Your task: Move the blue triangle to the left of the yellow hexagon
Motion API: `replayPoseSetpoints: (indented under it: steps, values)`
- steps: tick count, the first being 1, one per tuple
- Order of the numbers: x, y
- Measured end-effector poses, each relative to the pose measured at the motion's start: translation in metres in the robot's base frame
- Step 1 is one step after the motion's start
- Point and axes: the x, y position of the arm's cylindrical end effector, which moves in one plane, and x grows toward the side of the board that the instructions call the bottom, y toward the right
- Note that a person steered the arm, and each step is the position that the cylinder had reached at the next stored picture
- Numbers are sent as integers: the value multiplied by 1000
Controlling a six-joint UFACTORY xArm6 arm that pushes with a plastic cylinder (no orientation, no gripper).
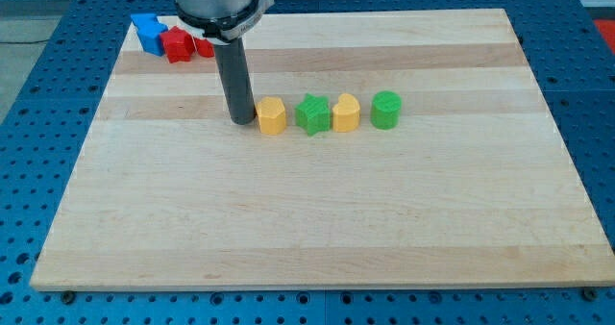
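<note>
My tip (242,121) rests on the wooden board (307,229), just left of a yellow hexagon (272,116) and nearly touching it. The hexagon is the leftmost of a row of blocks at the board's middle. A blue block (149,33) lies at the view's top left corner of the board, far from my tip; I cannot make out its shape clearly. A red block (177,44) sits against the blue block's right side.
Right of the hexagon in the row are a green star (311,114), a yellow block (346,112) and a green round block (386,110). A second red block (204,47) lies partly behind the rod (233,75). The board lies on a blue perforated table (38,94).
</note>
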Motion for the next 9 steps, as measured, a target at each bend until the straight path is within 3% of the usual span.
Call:
replayPoseSetpoints:
  steps: [2, 3, 6, 9]
  values:
    - [-9, -7]
    - [-42, -8]
    - [-206, 8]
    - [-215, -16]
